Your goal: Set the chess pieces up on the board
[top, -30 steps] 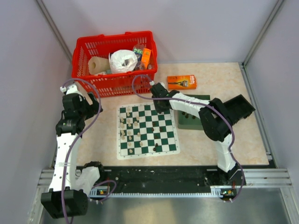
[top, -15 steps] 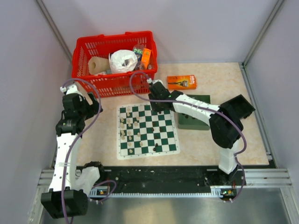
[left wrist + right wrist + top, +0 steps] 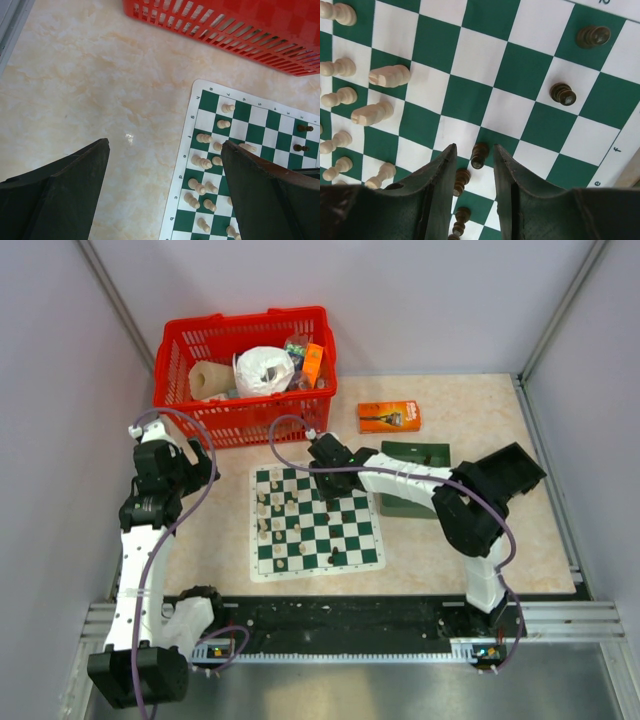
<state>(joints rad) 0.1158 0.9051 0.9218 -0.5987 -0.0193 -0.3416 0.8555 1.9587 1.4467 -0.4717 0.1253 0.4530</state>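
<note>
The green and white board lies mid-table. Cream chess pieces stand in its left columns; dark pieces are scattered on its right half. My right gripper hangs over the board's far middle. In the right wrist view it is open, with an upright dark pawn between the fingers and a gap on each side. More dark pawns stand below it. My left gripper is open and empty over bare table left of the board, also seen from the left wrist.
A red basket with a paper roll and packets stands at the back left. An orange box lies behind a dark green tray right of the board. Walls close both sides.
My right gripper has moved left from over the board's far right corner to over its far middle squares. The left arm has not moved.
</note>
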